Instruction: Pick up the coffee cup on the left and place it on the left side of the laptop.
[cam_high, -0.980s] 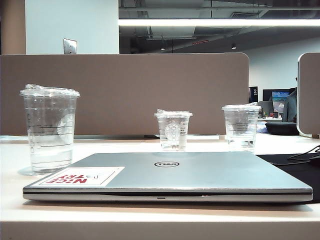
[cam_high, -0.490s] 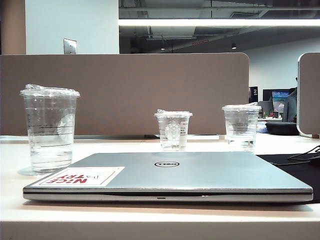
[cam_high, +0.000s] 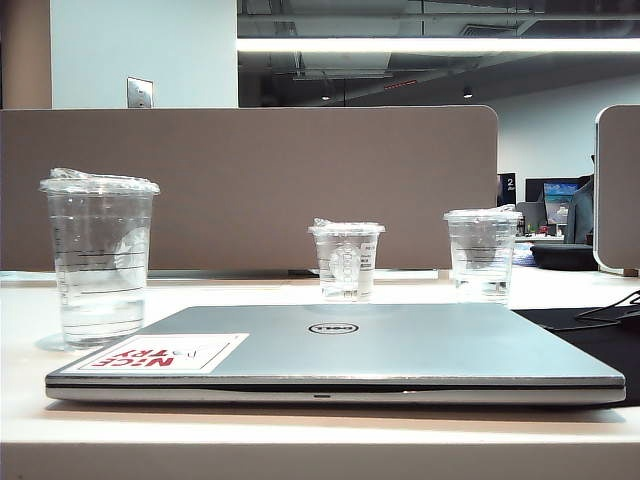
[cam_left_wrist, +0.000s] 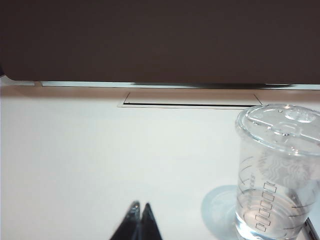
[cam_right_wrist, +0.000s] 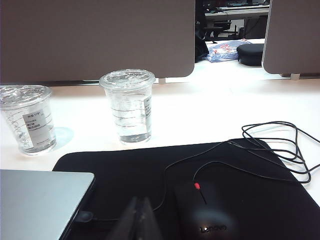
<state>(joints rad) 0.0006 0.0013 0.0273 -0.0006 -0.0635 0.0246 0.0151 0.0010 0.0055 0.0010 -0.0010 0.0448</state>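
Both grippers, left (cam_left_wrist: 139, 205) and right (cam_right_wrist: 140, 200), hang low, jaws closed.

Clear coffee cup (cam_high: 99, 262) with dark horizontal ring lines and a faint pale round logo; silver-grey laptop (cam_high: 335, 352) bearing a black round logo and a white sticker (cam_high: 164, 352) with red letters. White table (cam_high: 300, 440), grey-brown partition (cam_high: 250, 185). Black mouse pad (cam_right_wrist: 200, 190), black mouse (cam_right_wrist: 207, 212) with red wheel, black cable (cam_right_wrist: 270, 145). Both the left gripper (cam_left_wrist: 139, 211) and the right gripper (cam_right_wrist: 139, 206) are black.
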